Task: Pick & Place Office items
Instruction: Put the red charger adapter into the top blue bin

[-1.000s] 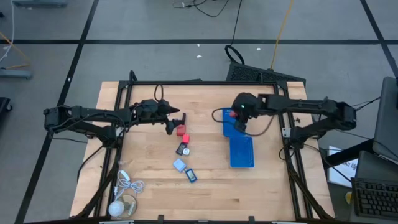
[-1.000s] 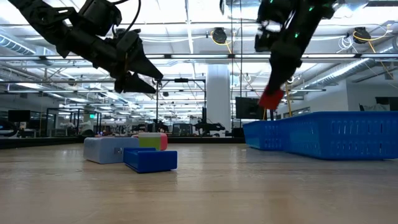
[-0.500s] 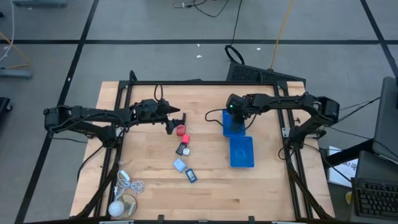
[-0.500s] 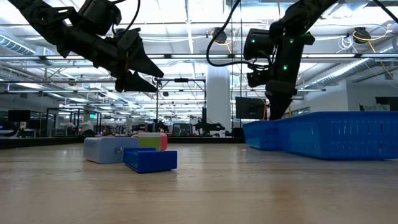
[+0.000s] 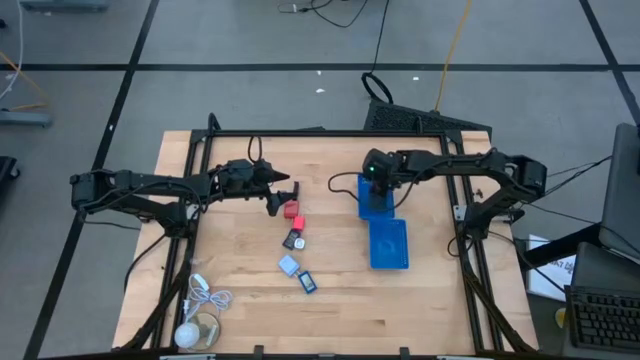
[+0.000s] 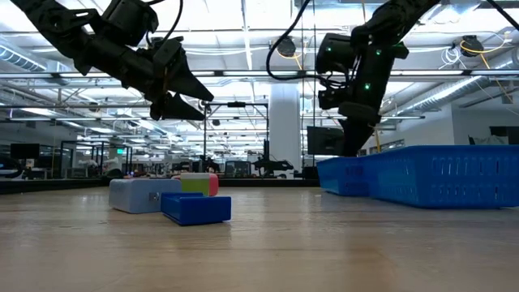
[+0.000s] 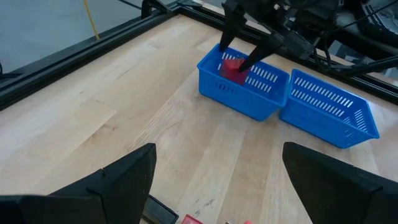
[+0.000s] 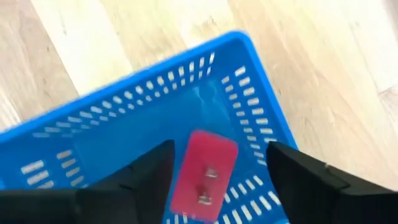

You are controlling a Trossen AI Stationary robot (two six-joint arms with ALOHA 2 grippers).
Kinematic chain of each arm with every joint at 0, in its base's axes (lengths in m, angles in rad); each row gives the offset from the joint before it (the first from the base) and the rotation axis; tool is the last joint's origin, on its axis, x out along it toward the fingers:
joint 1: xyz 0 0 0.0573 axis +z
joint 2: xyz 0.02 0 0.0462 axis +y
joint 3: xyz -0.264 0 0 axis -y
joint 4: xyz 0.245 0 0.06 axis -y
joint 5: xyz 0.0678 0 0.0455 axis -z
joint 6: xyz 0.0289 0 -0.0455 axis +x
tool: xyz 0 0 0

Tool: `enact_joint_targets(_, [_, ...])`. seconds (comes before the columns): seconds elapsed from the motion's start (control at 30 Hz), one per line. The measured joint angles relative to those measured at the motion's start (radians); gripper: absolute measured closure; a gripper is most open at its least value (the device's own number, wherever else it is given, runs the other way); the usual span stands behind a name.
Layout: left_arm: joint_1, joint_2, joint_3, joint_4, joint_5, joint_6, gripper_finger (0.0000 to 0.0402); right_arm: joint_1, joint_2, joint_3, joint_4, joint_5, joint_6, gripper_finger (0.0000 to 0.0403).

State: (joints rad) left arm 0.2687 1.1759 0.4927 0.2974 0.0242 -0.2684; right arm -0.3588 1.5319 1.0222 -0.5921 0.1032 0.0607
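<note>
Lying on blue tray (image 8: 261, 124) mesh, red item (image 8: 204, 174) between spread right fingers (image 8: 146, 180); left fingers (image 7: 124, 177) spread.

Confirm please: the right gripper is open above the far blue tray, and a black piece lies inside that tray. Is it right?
Not quite. The piece inside the far blue tray is red, not black, as the right wrist view shows. The rest holds: the right gripper is open above that tray.

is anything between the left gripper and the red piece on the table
Nothing visible does. The left gripper hangs open above the table, and the red piece lies in the open just beside it, with the other office items farther along the wood.
</note>
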Motion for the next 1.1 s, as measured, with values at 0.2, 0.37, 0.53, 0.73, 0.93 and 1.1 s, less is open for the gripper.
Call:
enact_joint_targets(0.2, [0.000,0.000,0.000,0.000,0.000,0.000,0.0050,0.000,-0.016,0.000,0.024,-0.002,0.005,0.0132])
enact_joint_targets(0.37, [0.000,0.000,0.000,0.000,0.000,0.000,0.0050,0.000,-0.122,0.000,0.019,-0.003,0.006,0.0134])
enact_joint_targets(0.53, [0.000,0.000,0.000,0.000,0.000,-0.008,0.0050,0.001,-0.310,0.000,0.044,-0.034,0.059,0.0144])
enact_joint_targets(0.73, [-0.002,0.000,0.000,0.059,0.001,-0.096,0.0050,0.082,-0.533,-0.160,0.478,-0.162,0.053,0.0149])
enact_joint_targets(0.93, [-0.030,0.003,0.000,0.048,0.018,-0.228,0.0050,0.177,-0.603,-0.432,1.094,-0.209,0.002,0.0149])
enact_joint_targets(1.1, [-0.059,0.034,0.000,0.030,-0.015,-0.355,0.0050,0.196,-0.602,-0.523,1.232,-0.208,-0.047,0.0149])
